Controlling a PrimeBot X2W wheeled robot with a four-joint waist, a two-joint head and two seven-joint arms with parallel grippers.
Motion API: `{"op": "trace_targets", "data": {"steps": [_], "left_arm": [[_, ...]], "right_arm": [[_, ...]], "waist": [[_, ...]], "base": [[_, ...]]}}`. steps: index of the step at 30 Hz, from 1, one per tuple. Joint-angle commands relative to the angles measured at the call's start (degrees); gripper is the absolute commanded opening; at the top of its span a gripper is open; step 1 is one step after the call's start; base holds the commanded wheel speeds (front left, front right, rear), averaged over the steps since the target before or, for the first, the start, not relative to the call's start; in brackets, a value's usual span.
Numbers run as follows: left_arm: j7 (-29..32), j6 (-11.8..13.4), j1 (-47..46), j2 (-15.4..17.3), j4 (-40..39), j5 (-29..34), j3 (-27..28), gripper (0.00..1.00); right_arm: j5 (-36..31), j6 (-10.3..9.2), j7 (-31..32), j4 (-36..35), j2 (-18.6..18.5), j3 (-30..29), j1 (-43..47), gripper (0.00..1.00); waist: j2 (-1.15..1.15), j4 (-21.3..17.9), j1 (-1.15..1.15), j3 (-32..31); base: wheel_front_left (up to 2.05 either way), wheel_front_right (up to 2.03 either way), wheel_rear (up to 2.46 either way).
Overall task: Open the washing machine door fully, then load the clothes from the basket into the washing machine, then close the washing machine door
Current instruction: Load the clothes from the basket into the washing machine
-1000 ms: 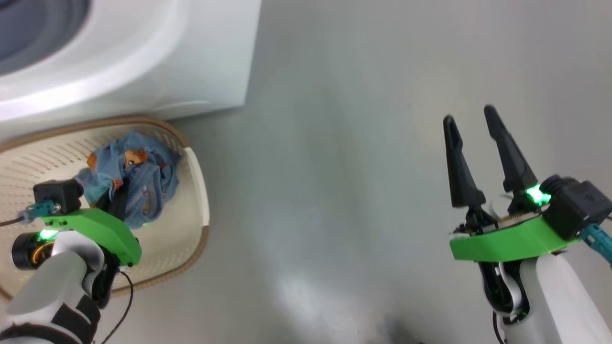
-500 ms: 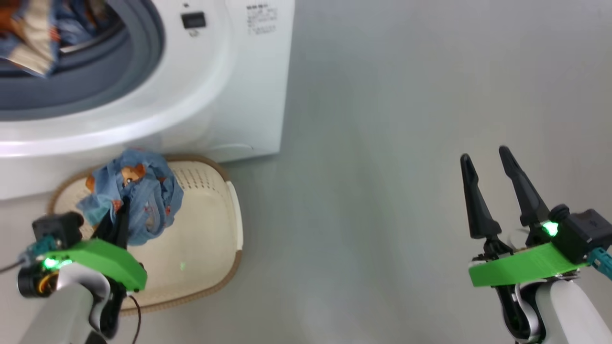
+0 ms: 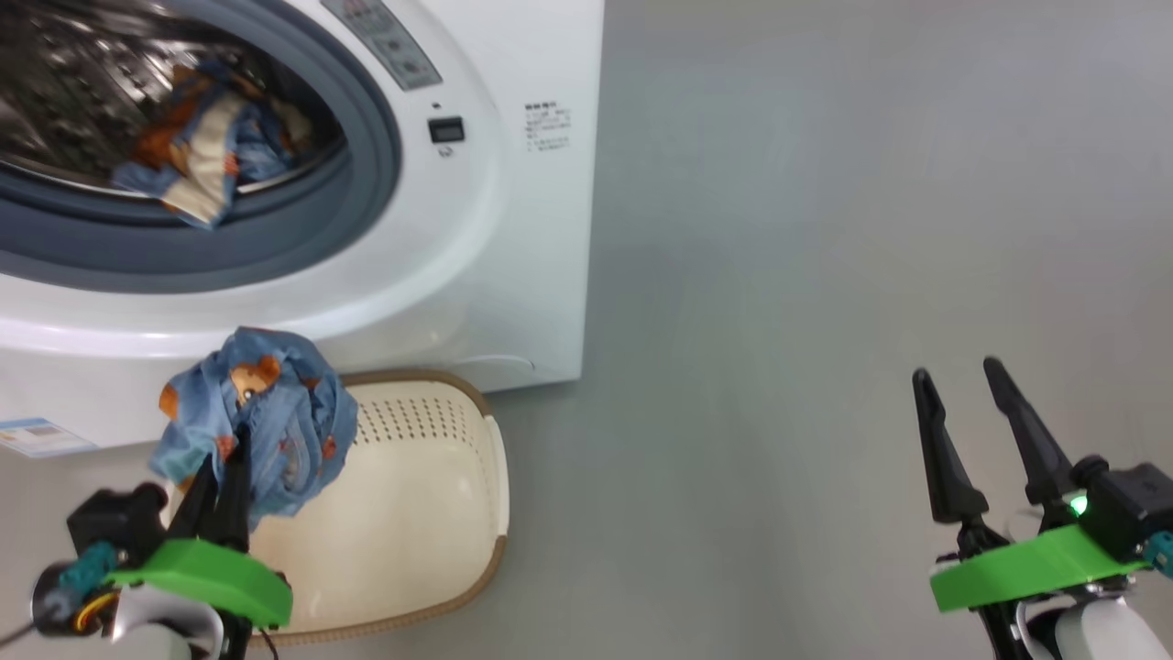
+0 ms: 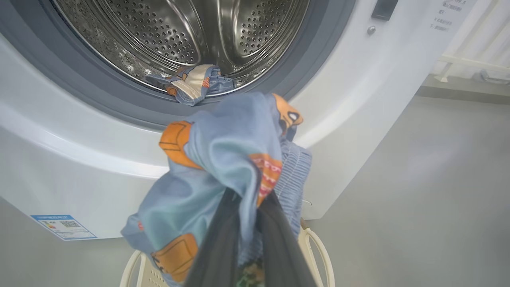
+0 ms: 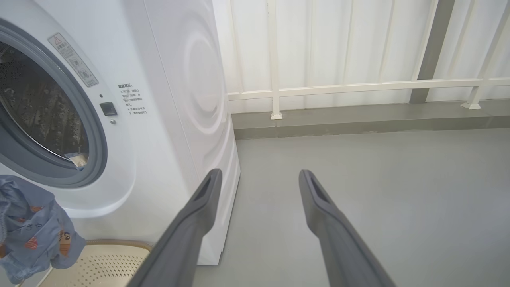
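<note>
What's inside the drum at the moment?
One bunched garment of blue, orange and cream lies at the drum's front lip; bare steel behind it. The grey seal and the lifted blue garment hide whatever sits lower at the front.

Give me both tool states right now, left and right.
Left tool: closed, holding a blue garment above the basket.
Right tool: open, holding nothing.
</note>
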Motion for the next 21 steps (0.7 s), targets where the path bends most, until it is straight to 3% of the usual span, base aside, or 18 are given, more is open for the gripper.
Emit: {"op": "trace_targets", "data": {"steps": [1, 13, 21], "left_arm": [[-0.8, 0.0, 0.3, 1.5, -2.0, 0.8, 2.4, 0.0], [-0.8, -0.3, 11.4, -2.8, -15.6, 8.4, 10.9, 0.0], [-0.8, -0.5, 16.9, -4.9, -22.3, 10.8, 13.8, 0.0]], "right_arm": [[0.4, 0.25, -0.5, -1.2, -1.0, 0.6, 0.6, 1.0], [0.9, 0.25, -0.5, -1.0, -1.9, -0.6, 5.7, 1.0], [1.0, 0.25, -0.5, -1.1, -2.0, -0.8, 7.2, 1.0]], "waist": [[0.0, 1.2, 0.01, -2.1], [0.0, 3.2, 0.01, -7.1], [0.0, 3.9, 0.01, -8.3]], "base": [[0.0, 0.0, 0.0], [0.0, 0.0, 0.0], [0.0, 0.0, 0.0]]}}
